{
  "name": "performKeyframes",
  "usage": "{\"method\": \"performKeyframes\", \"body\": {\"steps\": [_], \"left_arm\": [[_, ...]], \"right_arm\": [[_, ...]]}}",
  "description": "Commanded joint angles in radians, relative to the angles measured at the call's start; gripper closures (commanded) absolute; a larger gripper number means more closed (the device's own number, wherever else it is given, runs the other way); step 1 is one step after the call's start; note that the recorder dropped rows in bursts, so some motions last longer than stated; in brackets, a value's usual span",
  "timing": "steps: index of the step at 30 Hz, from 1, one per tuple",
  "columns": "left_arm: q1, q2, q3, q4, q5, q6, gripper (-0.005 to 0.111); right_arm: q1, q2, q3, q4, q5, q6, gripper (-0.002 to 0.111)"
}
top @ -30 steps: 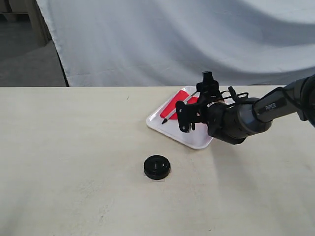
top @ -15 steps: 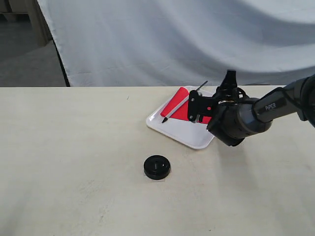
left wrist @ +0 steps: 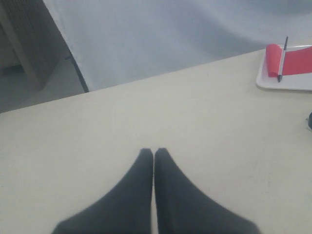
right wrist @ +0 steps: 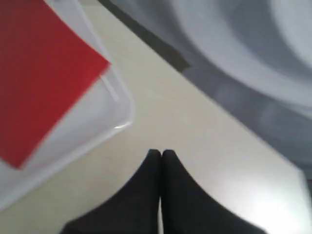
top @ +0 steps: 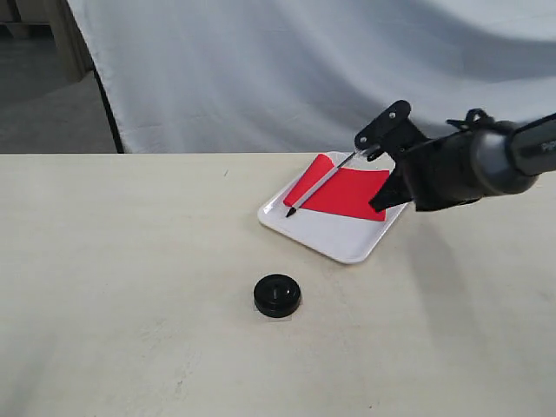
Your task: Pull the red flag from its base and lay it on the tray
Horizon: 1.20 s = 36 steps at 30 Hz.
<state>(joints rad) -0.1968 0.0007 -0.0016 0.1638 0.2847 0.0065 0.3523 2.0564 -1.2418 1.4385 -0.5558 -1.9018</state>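
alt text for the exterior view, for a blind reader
A red flag lies flat on a white tray toward the back right of a beige table. A round black base sits apart, nearer the camera, and the right arm is raised beside the tray's right edge.

The right wrist view is blurred; there the bright-red cloth flag (right wrist: 39,68) and the shallow white plastic tray (right wrist: 90,131) run off the picture's edge. The left wrist view cuts the tray off too.
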Motion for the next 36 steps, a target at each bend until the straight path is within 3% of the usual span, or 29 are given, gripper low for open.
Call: {"method": "performKeyframes", "body": {"steps": [1,4,6,8,12,14,16,20,22,27,30,36], "left_arm": [[0.012,-0.001,0.002,-0.004,-0.006,-0.007,0.105],[0.060,-0.001,0.002,-0.004,-0.006,-0.007,0.105],[0.084,-0.001,0.002,-0.004,-0.006,-0.007,0.105],[0.094,-0.001,0.002,-0.004,-0.006,-0.007,0.105],[0.133,-0.001,0.002,-0.004,-0.006,-0.007,0.105],[0.165,-0.001,0.002,-0.004,-0.006,-0.007,0.105],[0.166,-0.001,0.002,-0.004,-0.006,-0.007,0.105],[0.166,-0.001,0.002,-0.004,-0.006,-0.007,0.105],[0.166,-0.001,0.002,-0.004,-0.006,-0.007,0.105],[0.166,-0.001,0.002,-0.004,-0.006,-0.007,0.105],[0.166,-0.001,0.002,-0.004,-0.006,-0.007,0.105],[0.175,-0.001,0.002,-0.004,-0.006,-0.007,0.105]], "right_arm": [[-0.055,-0.103,0.050,0.272,0.539,-0.006,0.108],[-0.060,-0.162,0.112,0.271,0.890,0.075,0.108],[-0.060,-0.170,0.118,0.101,1.090,0.269,0.108],[-0.058,-0.170,0.100,-0.185,1.223,0.547,0.108],[-0.056,-0.199,0.093,-0.954,1.334,1.232,0.108],[-0.056,-0.247,0.093,-1.194,1.398,1.496,0.108],[-0.063,-0.325,0.093,-1.327,1.460,1.638,0.108],[-0.154,-0.553,0.116,-1.357,1.510,1.743,0.108],[-0.246,-0.695,0.175,-1.357,1.479,1.785,0.108],[-0.530,-1.161,0.476,-1.364,1.170,1.830,0.108],[-0.575,-1.354,0.610,-1.364,1.010,1.830,0.108],[-0.554,-1.676,0.881,-1.361,0.766,1.834,0.108]]}}
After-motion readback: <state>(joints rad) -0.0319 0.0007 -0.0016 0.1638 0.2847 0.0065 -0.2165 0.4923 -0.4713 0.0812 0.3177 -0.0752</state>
